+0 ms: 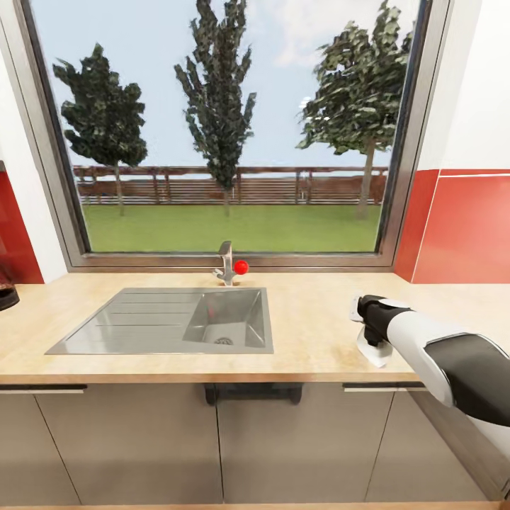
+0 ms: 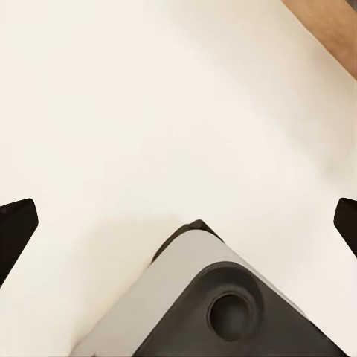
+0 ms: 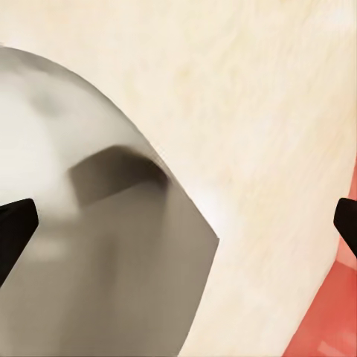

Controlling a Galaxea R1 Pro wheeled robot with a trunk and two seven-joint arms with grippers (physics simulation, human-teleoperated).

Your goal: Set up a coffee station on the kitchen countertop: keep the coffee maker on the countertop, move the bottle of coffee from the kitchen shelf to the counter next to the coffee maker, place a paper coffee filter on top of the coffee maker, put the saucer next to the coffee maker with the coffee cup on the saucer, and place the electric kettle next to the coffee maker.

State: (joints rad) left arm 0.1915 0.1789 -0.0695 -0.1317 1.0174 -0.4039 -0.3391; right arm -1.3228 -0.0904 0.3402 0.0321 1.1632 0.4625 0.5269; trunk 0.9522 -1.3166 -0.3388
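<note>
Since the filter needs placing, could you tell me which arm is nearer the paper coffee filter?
Right. The right claw is at the paper coffee filter on the kitchen countertop; the left claw faces a pale surface elsewhere.

1. One kitchen countertop [image 1: 319,340].
2. One steel sink [image 1: 170,322] set into it.
3. One faucet [image 1: 226,263] with one red knob [image 1: 241,267].
4. One window [image 1: 227,127].
5. Three trees outside.
6. One robot arm [image 1: 439,354].

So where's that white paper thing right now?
In the head view the paper coffee filter is on the kitchen countertop, right of the sink, under the right arm.
</note>
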